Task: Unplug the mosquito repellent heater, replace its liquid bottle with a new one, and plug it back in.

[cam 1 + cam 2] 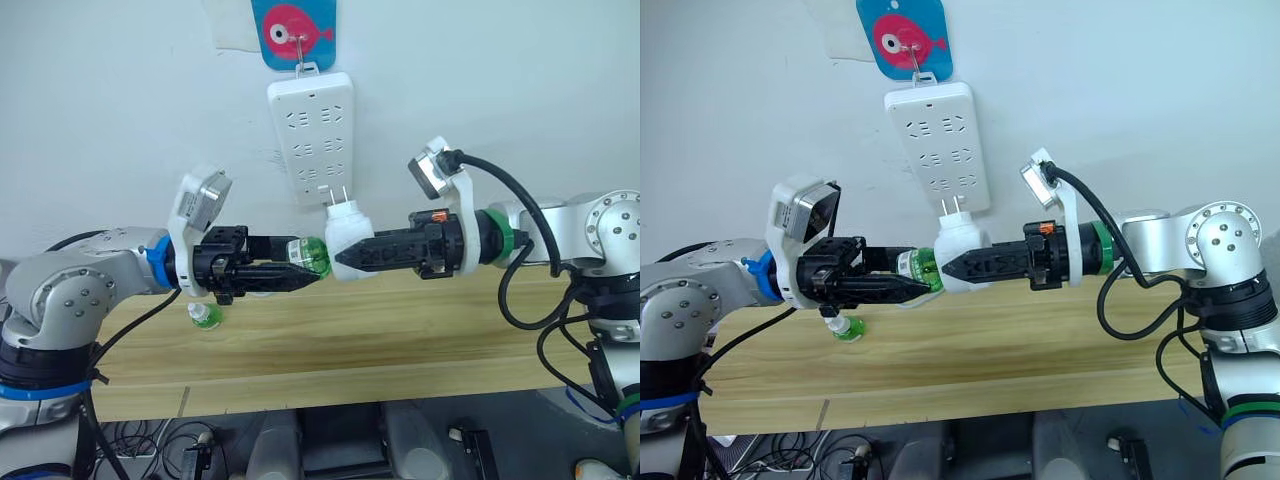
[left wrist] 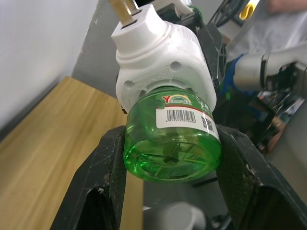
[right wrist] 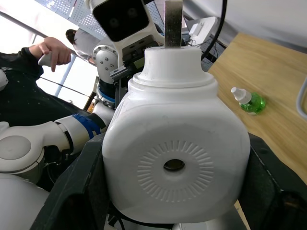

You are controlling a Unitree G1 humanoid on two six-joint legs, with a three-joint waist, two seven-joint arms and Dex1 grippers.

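At the centre of the frame, above a wooden table (image 1: 420,320), two robot grippers meet tip to tip. The right gripper (image 1: 345,262) pinches the white mosquito repellent heater (image 1: 347,232), prongs pointing up toward the power strip (image 1: 310,135) on the wall. The left gripper (image 1: 312,268) clamps the green liquid bottle (image 1: 312,256), screwed into the heater's left side. Bottle and heater share one roughly horizontal axis, so unscrewing likely turns about that line. The capped new bottle (image 1: 204,316) lies on the table at lower left.

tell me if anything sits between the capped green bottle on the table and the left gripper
No. The left gripper is shut on the old bottle, still in the heater that the right gripper holds. The new capped bottle lies unobstructed on the table.
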